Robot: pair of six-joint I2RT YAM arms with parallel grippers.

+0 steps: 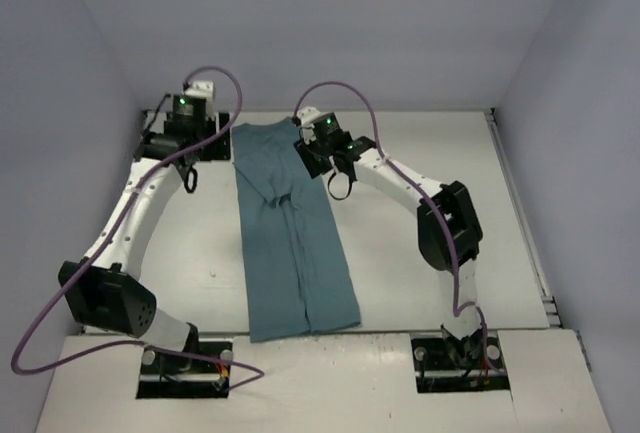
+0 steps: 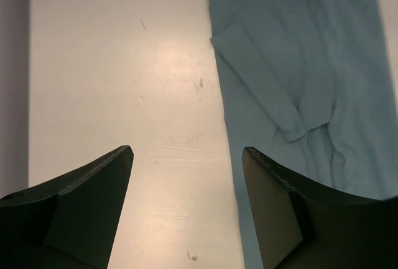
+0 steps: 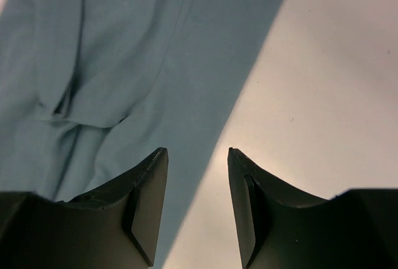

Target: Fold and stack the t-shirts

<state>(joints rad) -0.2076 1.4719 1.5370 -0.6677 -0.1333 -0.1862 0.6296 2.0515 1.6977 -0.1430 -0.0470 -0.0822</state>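
Note:
The teal t-shirt [image 1: 293, 243] lies flat on the white table [image 1: 420, 143] as a long narrow strip with both sides folded in, running from the far edge toward the arm bases. My left gripper [image 1: 190, 176] hovers just left of the shirt's far end. In the left wrist view it [image 2: 186, 151] is open over bare table, and the shirt's edge [image 2: 298, 64] runs past its right finger. My right gripper [image 1: 340, 186] hangs at the shirt's far right side. It [image 3: 198, 151] is open and straddles the shirt's right edge [image 3: 155, 51], holding nothing.
Grey walls close in the table at the back and both sides. A rail [image 1: 520, 213] runs along the table's right edge. Purple cables [image 1: 60, 303] loop off both arms. The arm base plates [image 1: 185, 368] sit at the near edge.

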